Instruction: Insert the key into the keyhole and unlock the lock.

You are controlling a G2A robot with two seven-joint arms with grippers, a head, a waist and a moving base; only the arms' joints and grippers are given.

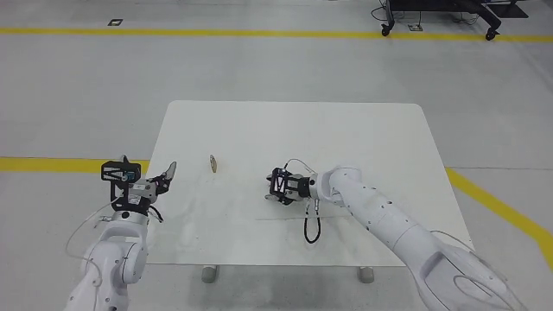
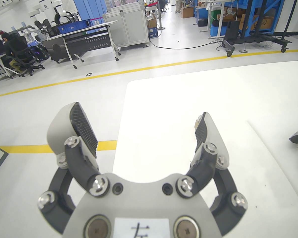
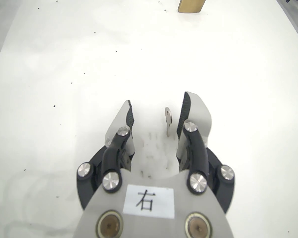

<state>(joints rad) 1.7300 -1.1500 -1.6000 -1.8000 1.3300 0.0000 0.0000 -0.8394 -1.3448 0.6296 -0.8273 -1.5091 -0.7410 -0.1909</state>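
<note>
A small silver key stands upright on the white table, between the fingers of my right gripper, close to one finger and untouched. That gripper is open and low over the table's middle. A brass padlock with a steel shackle lies farther off, and it is a small tan shape left of centre in the top view. My left gripper is open and holds nothing, hovering at the table's left edge.
A black cable loops off the right arm onto the table. The table's rounded far corner borders grey floor with yellow lines. Benches, racks and seated people are far behind.
</note>
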